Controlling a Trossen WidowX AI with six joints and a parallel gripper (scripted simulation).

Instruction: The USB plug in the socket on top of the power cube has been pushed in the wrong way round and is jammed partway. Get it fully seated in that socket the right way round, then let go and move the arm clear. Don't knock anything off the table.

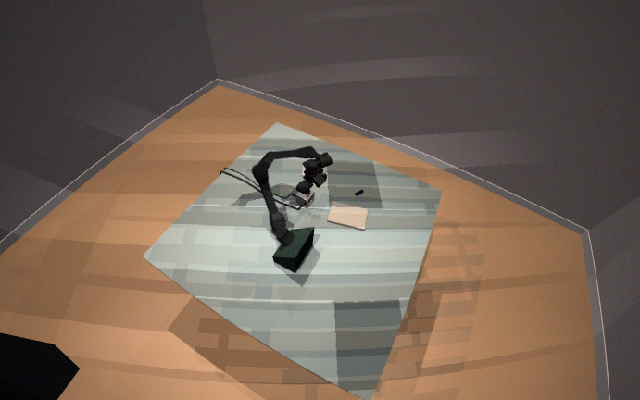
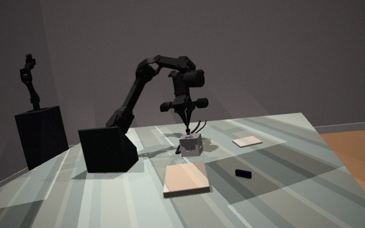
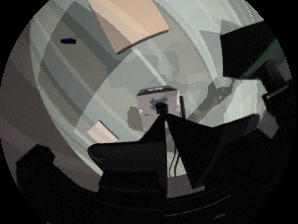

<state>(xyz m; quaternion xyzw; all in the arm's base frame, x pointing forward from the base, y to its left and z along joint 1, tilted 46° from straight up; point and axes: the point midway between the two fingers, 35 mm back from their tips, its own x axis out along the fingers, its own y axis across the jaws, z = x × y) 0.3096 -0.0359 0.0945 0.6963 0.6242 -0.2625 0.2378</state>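
Observation:
A grey power cube (image 2: 190, 145) (image 1: 304, 197) stands on the table near the arm's base. A small dark USB plug (image 2: 187, 131) (image 3: 161, 106) sticks up from the socket on the cube's top. My gripper (image 2: 187, 124) (image 3: 164, 117) (image 1: 307, 188) points straight down over the cube and is shut on the plug, fingertips just above the cube's top. Dark cables (image 2: 199, 126) trail from behind the cube. How deep the plug sits is too small to tell.
A tan flat block (image 2: 185, 178) (image 1: 347, 217) (image 3: 128, 8) lies in front of the cube. A small dark blue block (image 2: 243, 173) (image 1: 358, 192) (image 3: 67, 40) lies to its right. A thin pale pad (image 2: 246, 141) lies beyond. The arm's black base (image 2: 106, 153) (image 1: 294, 248) stands left of the cube.

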